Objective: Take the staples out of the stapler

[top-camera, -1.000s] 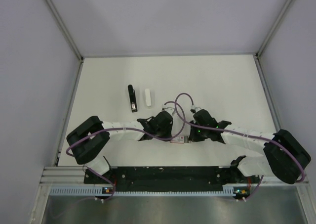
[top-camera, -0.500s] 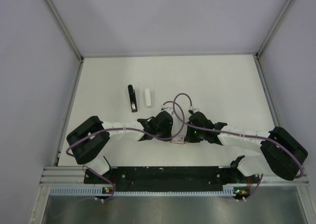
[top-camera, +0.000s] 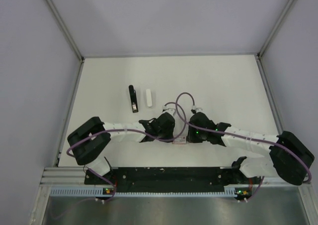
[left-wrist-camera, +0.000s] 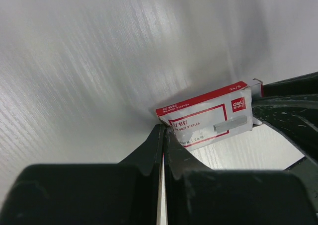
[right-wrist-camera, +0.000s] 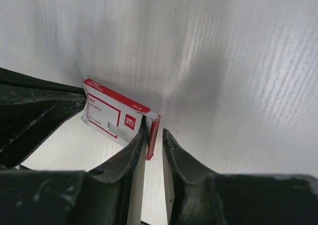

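Near the front middle of the surface (top-camera: 223,81), both arms meet at a red-and-white box (left-wrist-camera: 206,116). The left pincer (left-wrist-camera: 163,131) is all but closed, tips against the box's corner; whether it grips anything I cannot tell. The right pincer (right-wrist-camera: 154,131) is slightly parted, the box's end flap between its fingers. Farther back lies the black stapler (top-camera: 132,98) beside a white block (top-camera: 148,98); the staples are too small to make out.
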